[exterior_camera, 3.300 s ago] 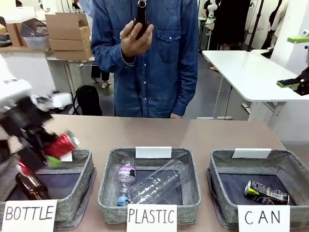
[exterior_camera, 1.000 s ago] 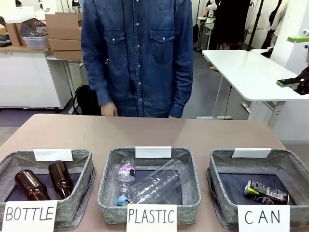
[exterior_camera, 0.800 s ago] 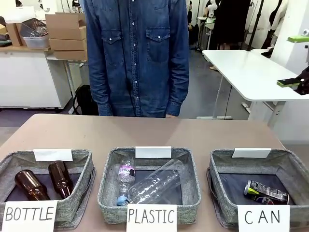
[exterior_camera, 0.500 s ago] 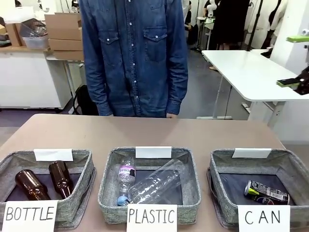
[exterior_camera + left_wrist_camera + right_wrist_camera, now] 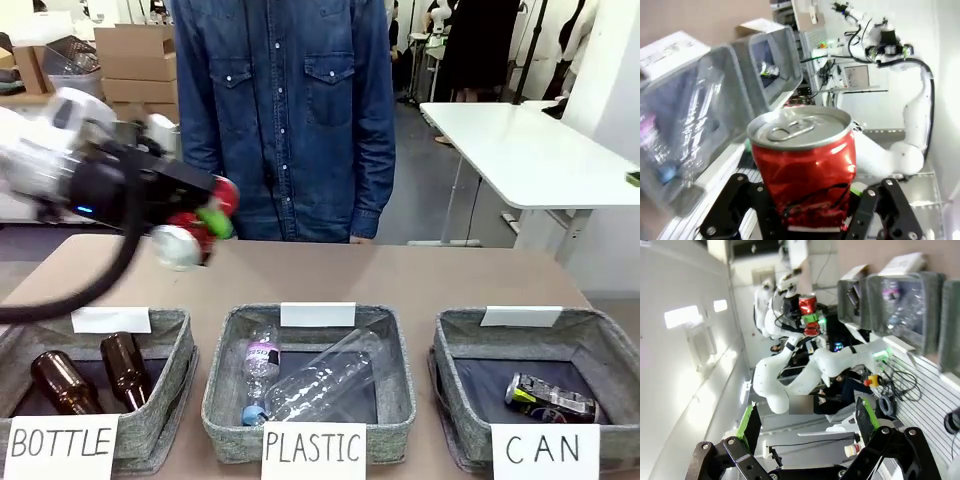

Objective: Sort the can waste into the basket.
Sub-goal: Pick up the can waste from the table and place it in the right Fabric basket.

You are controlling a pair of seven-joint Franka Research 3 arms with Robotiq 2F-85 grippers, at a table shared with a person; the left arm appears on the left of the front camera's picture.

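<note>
— Now the left gripper [image 5: 200,222] is in front of the person, pinching the red can [image 5: 192,232] between its green pads; from the left wrist the can [image 5: 802,167] stands clamped between both fingers, silver top toward the camera.

— So what changed?

— Half a second back no arm showed over the table. The left arm has swung in from the left, and the can hangs above the table's far edge, up over the BOTTLE basket [image 5: 170,385].

— And for the task?

— One can is in hand but well short of its place. The CAN basket [image 5: 455,375] sits at the far right, past the PLASTIC basket [image 5: 222,385], so the arm likely has to cross the whole row.

— Anything in there?

— The dark can [image 5: 550,397] lies on its side on the basket's floor.

— The right gripper [image 5: 805,432]?

— Spread wide, holding nothing, pointed off the table.

— Against the oldest frame?

— Then the person held up a brown bottle; now two bottles [image 5: 95,375] lie in the BOTTLE basket.
</note>
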